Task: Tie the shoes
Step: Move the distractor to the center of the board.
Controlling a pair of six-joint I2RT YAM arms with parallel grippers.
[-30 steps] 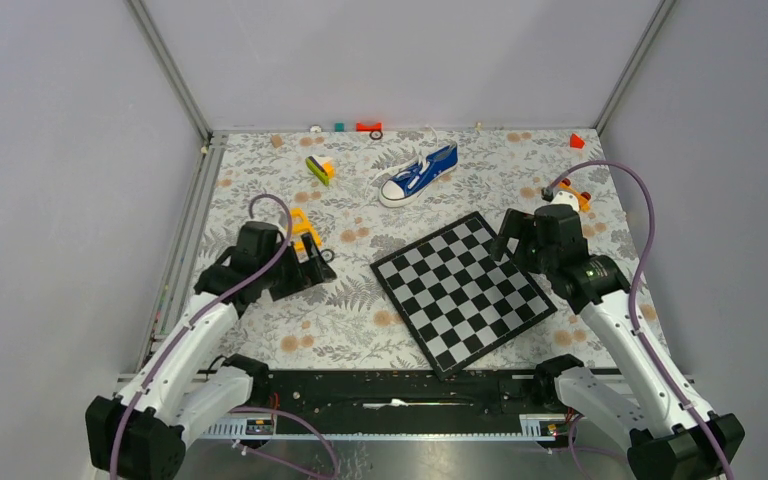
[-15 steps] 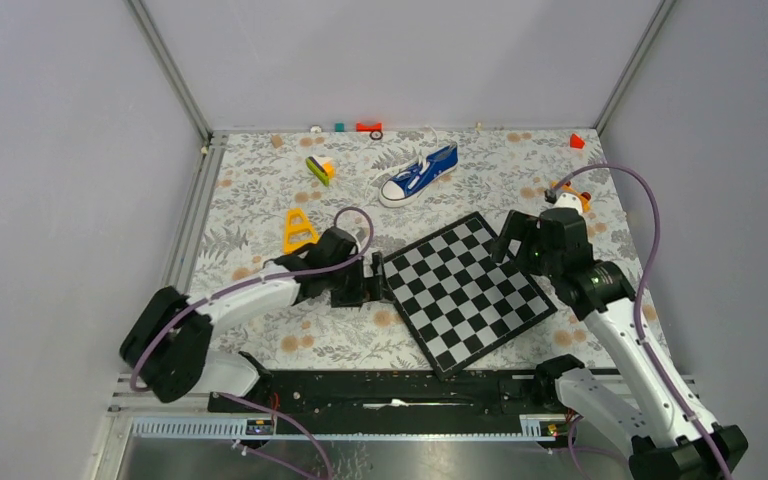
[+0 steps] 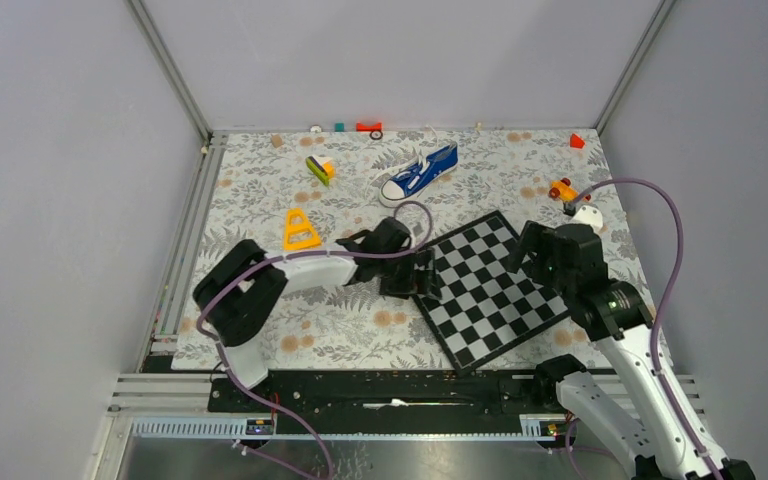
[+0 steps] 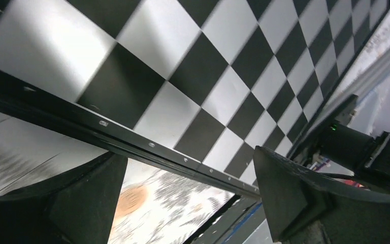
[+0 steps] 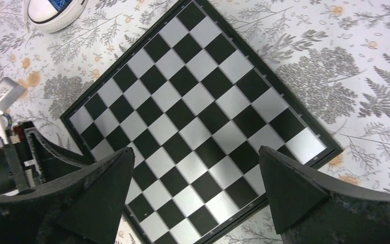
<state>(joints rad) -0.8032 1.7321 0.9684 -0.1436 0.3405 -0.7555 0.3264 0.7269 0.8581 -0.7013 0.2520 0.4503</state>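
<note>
The blue shoe lies at the far middle of the desk, well apart from both arms. Nearer, the left gripper gapes wide at the left edge of the chessboard, holding nothing; the right gripper hovers over the board's right side, wide open and empty

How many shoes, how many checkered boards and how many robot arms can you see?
Blue canvas sneaker with white toe cap: 1
Black-and-white checkered board: 1
White robot arms: 2 (left arm, right arm)
Total: 4
</note>
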